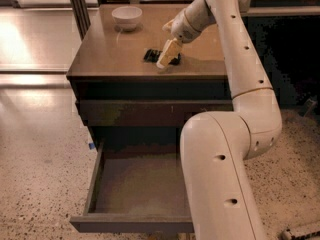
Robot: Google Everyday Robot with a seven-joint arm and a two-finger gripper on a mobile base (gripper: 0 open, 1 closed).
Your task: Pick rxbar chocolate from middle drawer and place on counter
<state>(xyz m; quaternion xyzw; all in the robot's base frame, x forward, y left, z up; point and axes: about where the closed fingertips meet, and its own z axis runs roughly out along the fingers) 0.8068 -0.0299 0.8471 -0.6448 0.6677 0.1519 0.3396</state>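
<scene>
The pale tool (164,60) covers the middle of the black bar (151,56), so only the bar's two dark ends show on either side of it, and no lettering can be read. Whether the tool is open or closed, and whether it grips the bar or only rests at it, cannot be told from this angle. The bar lies on the brown worktop (110,54), right of centre and towards its front edge, well apart from the white bowl (126,17) at the upper left of the worktop. The big white arm (245,84) fills the right half of the frame. It rises from the bottom edge, bends at a thick elbow at middle right, runs up to the top edge where its joint is cut off, then slants down and left to the tool. Its lower segment hides the right part of the open drawer (135,184) at lower centre. What shows of the drawer's grey bottom is bare. A closed drawer front (150,111) sits between it and the worktop. Speckled floor (40,184) lies at lower left.
</scene>
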